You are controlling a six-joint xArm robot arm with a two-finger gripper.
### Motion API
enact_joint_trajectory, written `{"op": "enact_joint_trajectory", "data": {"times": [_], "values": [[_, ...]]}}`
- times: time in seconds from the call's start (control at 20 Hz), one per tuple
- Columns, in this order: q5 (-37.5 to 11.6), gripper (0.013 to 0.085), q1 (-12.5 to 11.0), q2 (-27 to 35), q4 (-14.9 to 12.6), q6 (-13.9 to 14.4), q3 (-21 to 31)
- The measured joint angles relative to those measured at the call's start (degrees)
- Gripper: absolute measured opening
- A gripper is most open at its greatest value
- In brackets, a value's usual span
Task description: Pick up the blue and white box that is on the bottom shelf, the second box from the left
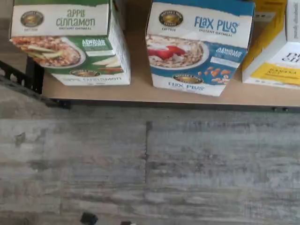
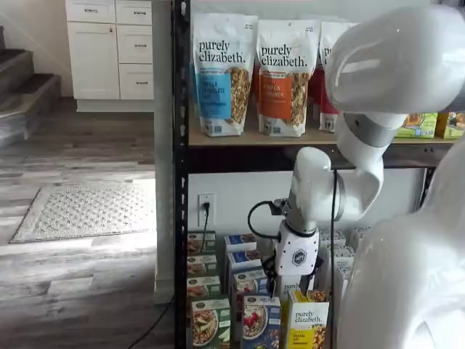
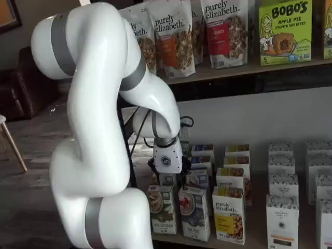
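Observation:
The blue and white box (image 1: 199, 47), marked "Flax Plus", stands at the front of the bottom shelf (image 1: 140, 90), between a green-and-white box (image 1: 70, 42) and a yellow-and-white box (image 1: 276, 51). It shows in both shelf views (image 2: 261, 320) (image 3: 194, 212). My gripper (image 2: 287, 280) hangs over the floor in front of the shelf, a little above and in front of the front blue box, and also shows in a shelf view (image 3: 167, 179). Its white body is plain, but its fingers are not clear, so I cannot tell whether they are open. Nothing is seen held.
More rows of boxes (image 3: 282, 207) fill the bottom shelf to the right. Granola bags (image 2: 221, 73) stand on the tier above. A black rack post (image 2: 180, 182) is at the left. Grey wood floor (image 1: 150, 164) lies in front of the shelf's edge.

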Motion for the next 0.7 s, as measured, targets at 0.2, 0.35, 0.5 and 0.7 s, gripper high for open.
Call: {"op": "enact_joint_trajectory", "data": {"times": [0.2,0.35,0.5,0.7], "values": [[-2.4,0.0850,-0.2,3.5,-0.8,0.4,-1.6],[-3.6,0.0850,-0.3,6.2,-1.7,1.1,-3.1],[-5.0,0.0850,-0.3,9.2,-2.0,1.2,-4.6],[-6.8,0.0850,-0.5,13.1,-2.4,1.3,-6.8]]}}
